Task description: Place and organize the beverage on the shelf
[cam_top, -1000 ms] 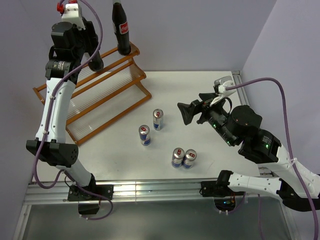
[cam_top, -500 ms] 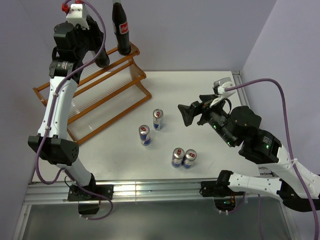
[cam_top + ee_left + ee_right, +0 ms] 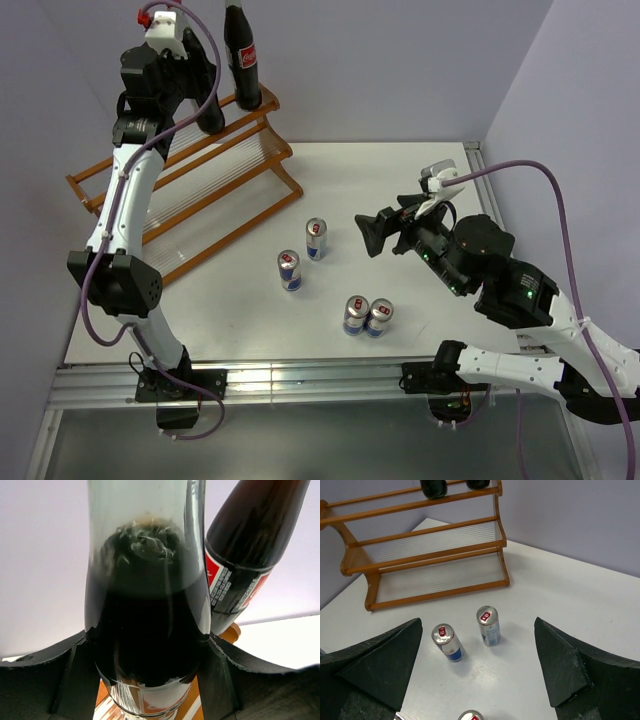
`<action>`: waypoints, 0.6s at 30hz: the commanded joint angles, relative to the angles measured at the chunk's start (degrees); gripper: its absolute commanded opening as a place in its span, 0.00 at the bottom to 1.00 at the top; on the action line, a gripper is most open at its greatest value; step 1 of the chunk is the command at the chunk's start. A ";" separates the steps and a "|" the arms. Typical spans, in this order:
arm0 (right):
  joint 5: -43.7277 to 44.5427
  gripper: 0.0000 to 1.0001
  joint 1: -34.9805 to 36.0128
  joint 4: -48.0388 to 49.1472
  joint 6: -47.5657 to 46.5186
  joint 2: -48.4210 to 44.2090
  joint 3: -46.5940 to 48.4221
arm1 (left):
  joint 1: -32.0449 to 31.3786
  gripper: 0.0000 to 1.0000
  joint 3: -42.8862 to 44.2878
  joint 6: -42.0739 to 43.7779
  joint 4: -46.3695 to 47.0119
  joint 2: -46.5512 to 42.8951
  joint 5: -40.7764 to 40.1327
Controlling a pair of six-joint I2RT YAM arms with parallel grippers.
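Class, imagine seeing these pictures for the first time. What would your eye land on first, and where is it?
The left gripper clamps a dark cola bottle at the top tier of the wooden shelf, right beside a second bottle standing there. Four small cans stand loose on the white table, with the right gripper hanging open to their right.

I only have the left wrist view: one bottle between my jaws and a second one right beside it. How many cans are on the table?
Observer: Four cans stand on the table, none on the shelf.
Operator: And the right arm?
Observer: The right gripper hangs over the table, jaws open, empty, facing the cans.
Operator: Which tier is the held bottle at?
Observer: The top tier, left of the other bottle; whether it rests there I cannot tell.
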 commanded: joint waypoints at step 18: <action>-0.06 1.00 -0.16 2.56 0.05 0.96 -2.50 | -0.26 0.00 1.86 1.12 16.77 1.76 4.90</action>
